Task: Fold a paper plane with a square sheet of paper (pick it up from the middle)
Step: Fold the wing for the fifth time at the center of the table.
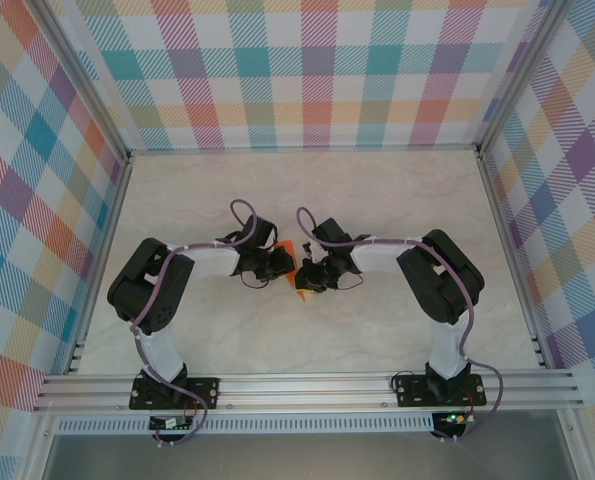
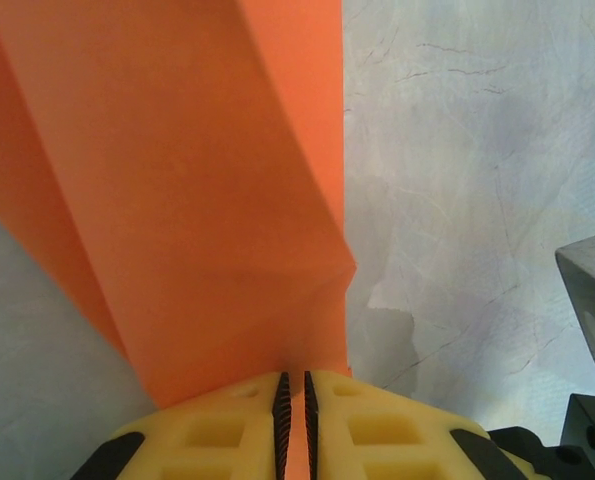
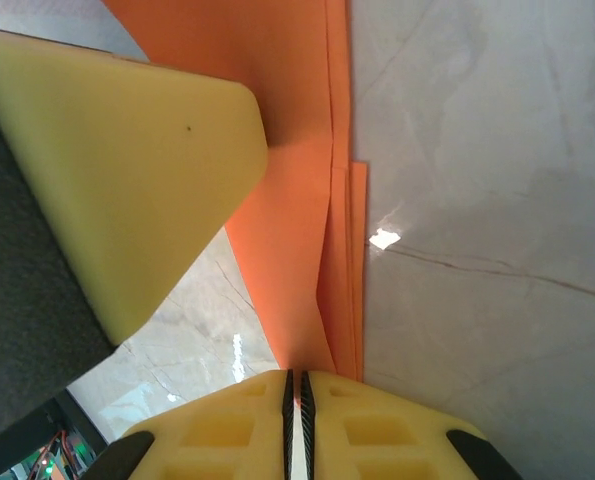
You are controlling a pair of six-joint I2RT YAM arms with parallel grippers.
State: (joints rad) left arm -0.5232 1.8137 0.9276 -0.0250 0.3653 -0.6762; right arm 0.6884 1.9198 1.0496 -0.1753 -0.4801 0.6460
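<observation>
- Pale marble-look worktop point(image 1: 377, 200) lies inside walls of pastel plaid point(image 1: 307, 70), with an aluminium rail point(image 1: 307, 385) along the near edge where both arms are bolted.
- The left arm point(image 1: 152, 290) rises from its base, throws its elbow out to the left, and runs its forearm rightward toward the middle of the worktop.
- The right arm point(image 1: 442, 275) mirrors it, with its elbow out to the right and its forearm reaching left.
- Both wrists dip low, so the two claws meet almost nose to nose at the middle.
- The orange paper point(image 1: 288, 251) sits between them, partly hidden by the black wrists.
- The left claw point(image 2: 294, 385) has its yellow fingers pressed nearly together, resting on the orange paper point(image 2: 207, 200), which fans out ahead with a slanted crease.
- The right claw point(image 3: 297, 380) is likewise nearly closed at the orange paper point(image 3: 287, 150), whose stacked layers show stepped edges on the right.
- From the right wrist, a yellow finger of the left claw point(image 3: 127, 170) lies over the paper's upper part.
</observation>
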